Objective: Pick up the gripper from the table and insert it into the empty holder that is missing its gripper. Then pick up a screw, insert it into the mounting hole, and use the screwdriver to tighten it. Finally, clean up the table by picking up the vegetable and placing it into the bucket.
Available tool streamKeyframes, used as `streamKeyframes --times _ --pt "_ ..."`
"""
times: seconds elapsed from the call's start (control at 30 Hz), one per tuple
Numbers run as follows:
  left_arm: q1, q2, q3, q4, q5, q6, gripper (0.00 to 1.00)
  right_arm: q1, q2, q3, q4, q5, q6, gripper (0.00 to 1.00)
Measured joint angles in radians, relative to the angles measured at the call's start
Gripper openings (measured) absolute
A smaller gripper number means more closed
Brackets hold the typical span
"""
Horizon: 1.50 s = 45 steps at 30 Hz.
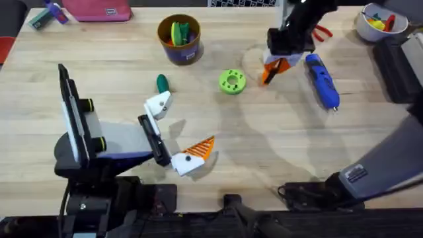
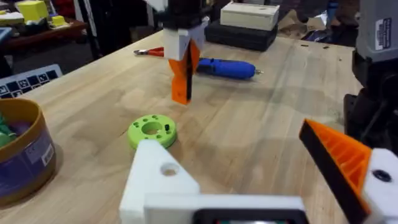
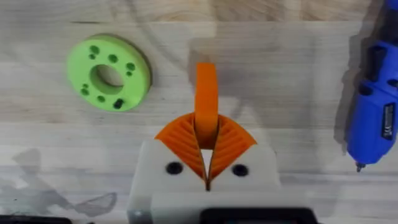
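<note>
Overhead, right gripper [image 1: 272, 69] clamped on orange gripper [image 3: 206, 96], left gripper [image 1: 173, 132] apart, screwdriver [image 3: 373, 118] fully visible.

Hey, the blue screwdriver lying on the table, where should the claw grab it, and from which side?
Grip the screwdriver around the thick middle of its blue body, coming straight down from above and pinching across its narrow width. It lies flat, long and slim, so its sides are the reachable faces, and a mid-body hold likely keeps it balanced.

Robotics lab: wooden workbench [image 1: 277, 152], pliers [image 1: 322, 32].
</note>
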<state>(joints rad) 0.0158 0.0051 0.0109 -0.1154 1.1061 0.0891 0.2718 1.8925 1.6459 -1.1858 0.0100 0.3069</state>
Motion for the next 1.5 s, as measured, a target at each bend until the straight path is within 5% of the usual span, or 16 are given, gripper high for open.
streamKeyframes --times 0.27,0.7,1.17,1.5 --pt "0.0 0.0 0.0 0.0 0.0 0.0 0.986 0.0 -0.221 0.007 0.039 -0.078 0.0 0.012" --pt "0.0 0.0 0.0 0.0 0.0 0.0 0.985 0.0 -0.392 -0.067 0.275 -0.33 0.015 0.011" --pt "0.0 0.0 0.0 0.0 0.0 0.0 0.985 -0.087 -0.574 -0.575 0.804 -0.753 0.183 0.01" --pt "0.0 0.0 0.0 0.0 0.0 0.0 0.985 -0.12 -0.586 -0.922 1.122 -1.067 0.3 0.01"
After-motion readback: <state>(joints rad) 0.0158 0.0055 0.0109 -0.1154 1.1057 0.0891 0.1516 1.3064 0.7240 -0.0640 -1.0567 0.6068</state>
